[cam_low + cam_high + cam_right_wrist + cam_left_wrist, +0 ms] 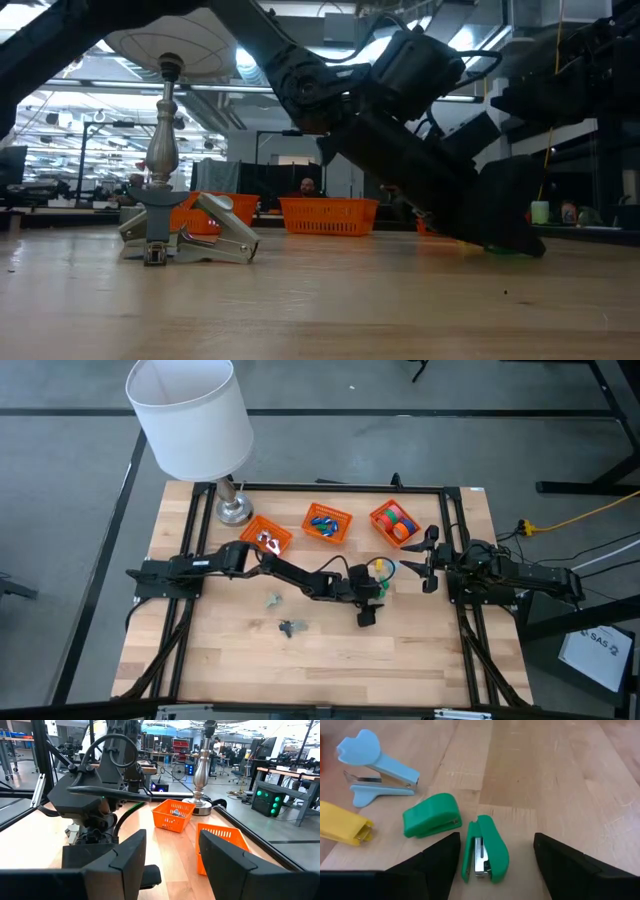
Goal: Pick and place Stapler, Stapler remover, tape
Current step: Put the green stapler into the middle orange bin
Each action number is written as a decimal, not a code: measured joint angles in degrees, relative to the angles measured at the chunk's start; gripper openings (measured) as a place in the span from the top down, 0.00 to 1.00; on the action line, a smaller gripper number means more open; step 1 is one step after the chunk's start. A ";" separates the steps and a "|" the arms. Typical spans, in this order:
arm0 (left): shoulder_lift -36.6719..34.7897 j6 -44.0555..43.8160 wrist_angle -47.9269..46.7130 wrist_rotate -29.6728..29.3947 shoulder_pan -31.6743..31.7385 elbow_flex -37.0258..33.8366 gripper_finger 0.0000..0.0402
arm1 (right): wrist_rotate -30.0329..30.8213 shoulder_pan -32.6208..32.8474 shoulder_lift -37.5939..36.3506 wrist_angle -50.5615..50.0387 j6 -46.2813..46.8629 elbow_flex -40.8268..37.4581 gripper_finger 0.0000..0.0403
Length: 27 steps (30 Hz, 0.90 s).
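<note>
Left wrist view puts my left gripper (495, 857) spread wide, released, straddling a small green plastic stapler (485, 850) lying on the wooden worktop (560, 780). Just beside it lie a second green stapler (431, 815), a light-blue staple remover (372, 765) and a yellow stapler (342, 824). My right gripper (430, 560) waits near the worktop's right edge, parted and holding nothing.

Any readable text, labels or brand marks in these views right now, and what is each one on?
"SAS 2", roughly: white box on the floor beside the table; small print, so this reading is uncertain.
Green staplers, blue staple remover, orange baskets: no markings visible.
Background room signage: too blurred to read.
</note>
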 joint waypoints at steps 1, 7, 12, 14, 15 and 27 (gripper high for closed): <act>-0.06 0.20 -0.18 0.03 0.02 0.00 0.38 | -0.01 -0.01 0.00 -0.01 0.00 -0.02 0.53; -0.11 0.26 -0.88 -0.33 -0.33 0.00 0.53 | 0.00 -0.01 0.00 -0.02 -0.01 0.00 0.53; -0.11 0.30 -1.07 -1.04 -0.27 0.00 0.73 | 0.00 0.00 0.00 0.00 -0.02 -0.01 0.53; -0.14 0.20 -1.21 -0.77 0.13 -0.02 0.82 | 0.01 -0.01 0.00 -0.01 -0.01 -0.01 0.53; -0.16 -0.15 -1.36 -0.60 0.30 -0.02 0.85 | 0.00 0.01 0.00 -0.02 -0.02 0.01 0.53; -3.61 -0.66 -12.01 -3.95 1.57 -0.17 0.86 | 0.00 -0.01 0.00 0.00 -0.01 -0.01 0.53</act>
